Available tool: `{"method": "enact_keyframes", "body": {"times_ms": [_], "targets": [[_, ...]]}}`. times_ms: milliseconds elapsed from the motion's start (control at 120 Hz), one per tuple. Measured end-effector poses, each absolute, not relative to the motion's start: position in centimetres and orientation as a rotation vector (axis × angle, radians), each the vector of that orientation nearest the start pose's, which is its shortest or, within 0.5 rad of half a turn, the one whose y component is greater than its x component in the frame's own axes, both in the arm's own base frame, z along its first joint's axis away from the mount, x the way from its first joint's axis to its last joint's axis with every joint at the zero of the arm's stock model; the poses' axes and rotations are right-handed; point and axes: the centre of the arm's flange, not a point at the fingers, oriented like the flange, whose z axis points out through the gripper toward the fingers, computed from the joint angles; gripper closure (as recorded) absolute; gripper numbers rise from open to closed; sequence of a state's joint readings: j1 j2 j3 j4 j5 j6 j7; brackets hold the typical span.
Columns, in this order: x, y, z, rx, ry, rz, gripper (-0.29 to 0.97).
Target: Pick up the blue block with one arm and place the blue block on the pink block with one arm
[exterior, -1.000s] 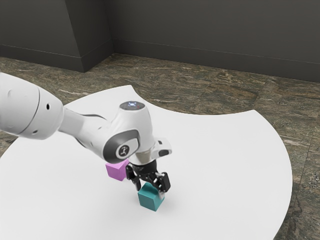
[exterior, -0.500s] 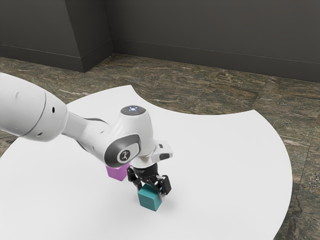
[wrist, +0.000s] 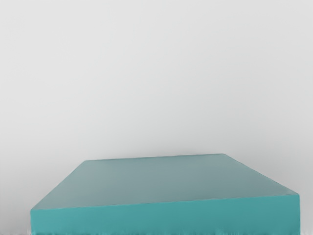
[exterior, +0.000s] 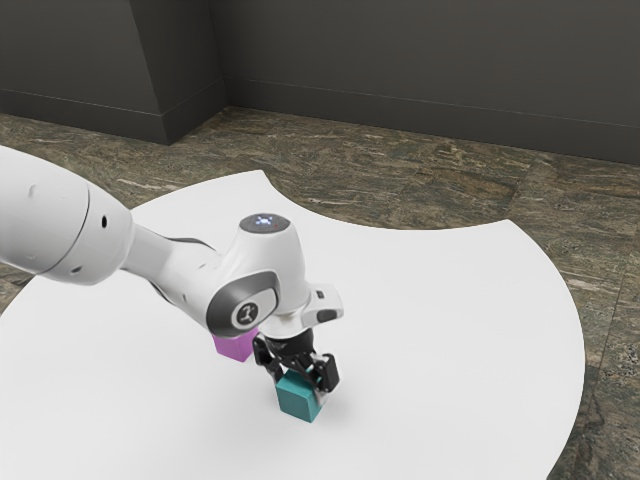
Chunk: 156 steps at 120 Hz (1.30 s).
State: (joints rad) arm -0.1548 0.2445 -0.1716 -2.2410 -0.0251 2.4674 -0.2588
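Status: grasp stage, 0 of 2 steps complete | jaws spread, straddling blue block, not yet clamped | blue block rests on surface near pink block | outstanding: grip, lift, stack.

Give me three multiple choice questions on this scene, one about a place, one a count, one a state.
1. Where is the pink block? A on the blue block; B beside the blue block, partly behind the arm; C hanging in the air.
2. How many blocks are on the table? A one; B two; C four.
3. The blue block is: A stacked on the pink one; B tipped off the table; C resting on the table under the end effector.
Answers: 1 B, pink shows past the arm; 2 B, one pink, one blue; 3 C, it sits on the table.
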Motion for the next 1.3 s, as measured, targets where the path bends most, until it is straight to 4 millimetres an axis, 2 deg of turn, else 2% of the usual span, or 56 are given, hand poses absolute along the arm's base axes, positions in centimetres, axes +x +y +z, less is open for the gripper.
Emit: {"method": "enact_keyframes", "body": {"times_ms": [583, 667, 792, 850, 892, 1025, 1117, 1183, 1242, 1300], "targets": [[51.5, -17.5, 26.4, -3.188, 0.086, 0.031, 0.26], [51.5, -17.5, 27.1, -3.189, 0.088, 0.011, 0.28], [51.7, -17.1, 29.8, -3.187, 0.083, -0.052, 0.3], [51.9, -15.5, 30.9, -3.179, 0.045, -0.069, 0.3], [52.2, -13.5, 32.2, -3.171, -0.001, -0.086, 0.3], [53.0, -4.8, 35.6, -3.144, -0.204, -0.108, 0.3], [52.9, 0.7, 35.9, -3.128, -0.31, -0.075, 0.29], [52.6, 3.8, 35.7, -3.119, -0.36, -0.049, 0.29], [52.4, 5.6, 35.5, -3.115, -0.377, -0.032, 0.29], [52.3, 6.3, 35.4, -3.116, -0.365, -0.018, 0.29]]}}
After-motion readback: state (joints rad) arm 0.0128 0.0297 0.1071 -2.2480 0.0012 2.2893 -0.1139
